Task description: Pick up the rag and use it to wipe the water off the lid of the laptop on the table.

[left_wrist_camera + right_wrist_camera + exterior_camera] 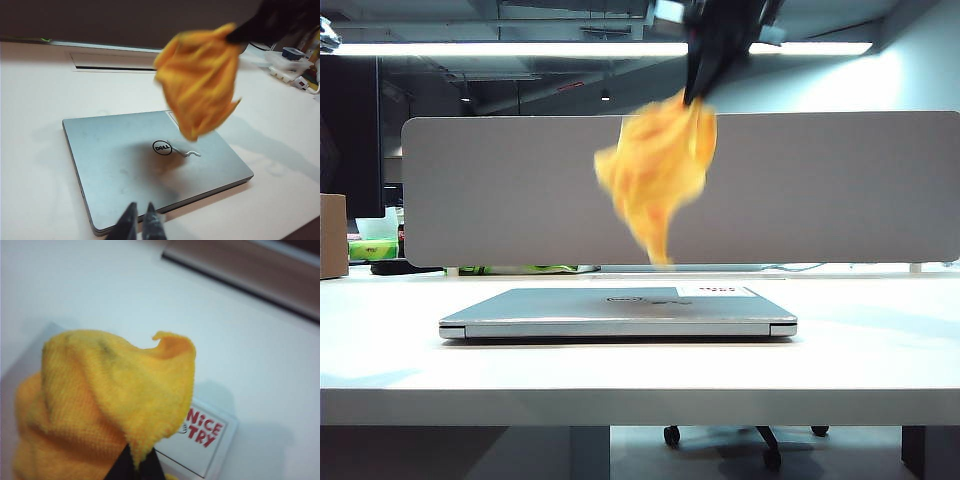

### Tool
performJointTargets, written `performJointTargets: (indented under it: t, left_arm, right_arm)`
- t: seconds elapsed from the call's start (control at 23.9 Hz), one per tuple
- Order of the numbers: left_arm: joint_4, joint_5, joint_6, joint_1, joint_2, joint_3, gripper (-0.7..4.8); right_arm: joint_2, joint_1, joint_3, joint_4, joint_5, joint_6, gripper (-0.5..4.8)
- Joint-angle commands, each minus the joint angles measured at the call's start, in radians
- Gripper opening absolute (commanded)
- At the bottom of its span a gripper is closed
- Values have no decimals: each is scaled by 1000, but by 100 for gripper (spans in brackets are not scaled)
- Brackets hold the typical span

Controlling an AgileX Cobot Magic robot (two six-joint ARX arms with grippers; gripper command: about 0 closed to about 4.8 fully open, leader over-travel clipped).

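Yellow-orange rag hangs bunched and blurred high above the laptop, clear of it. The laptop lies shut and flat mid-table, silver lid up, near the front edge.

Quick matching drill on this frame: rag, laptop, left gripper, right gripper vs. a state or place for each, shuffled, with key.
1. rag
2. laptop
3. left gripper
4. right gripper

A. closed, flat on the table
B. pinching cloth, high above the lid
C. hanging in the air
D. empty, held well above the table

Pairs: 1-C, 2-A, 3-D, 4-B
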Motion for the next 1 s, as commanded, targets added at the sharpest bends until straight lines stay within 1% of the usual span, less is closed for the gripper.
performJointTargets:
  t: [0.04, 0.17, 0.25, 0.33, 0.5, 0.54, 0.67, 0.71, 0.79, 1.0]
  left_arm:
    - [9, 2, -3, 2, -1, 7, 21]
    - [11, 1, -3, 2, -1, 7, 21]
    - [10, 1, -3, 2, -1, 7, 21]
    - [10, 1, -3, 2, -1, 7, 21]
    - [9, 1, -3, 2, -1, 7, 21]
    - [10, 0, -3, 2, -1, 7, 21]
    - [10, -2, -3, 3, -1, 7, 21]
    - [10, -20, -3, 3, 0, 7, 21]
    - [10, -26, -3, 3, -1, 7, 21]
    - [10, -27, -3, 3, 0, 7, 21]
  right_arm:
    - [92, 22, 0, 4, -8, 5, -5]
    - [206, 34, 0, -10, -27, 5, -5]
    - [271, 51, 0, -41, -68, 8, -5]
    - [303, 70, 0, -69, -101, 8, -5]
    - [326, 117, -1, -121, -102, 7, -5]
    - [325, 145, -2, -149, -102, 7, -5]
    - [322, 174, -2, -227, -50, 6, -5]
    - [322, 175, -2, -270, 31, 2, -5]
    - [319, 158, -2, -283, 134, -11, -5]
    - [300, 79, -2, -312, 140, 29, -5]
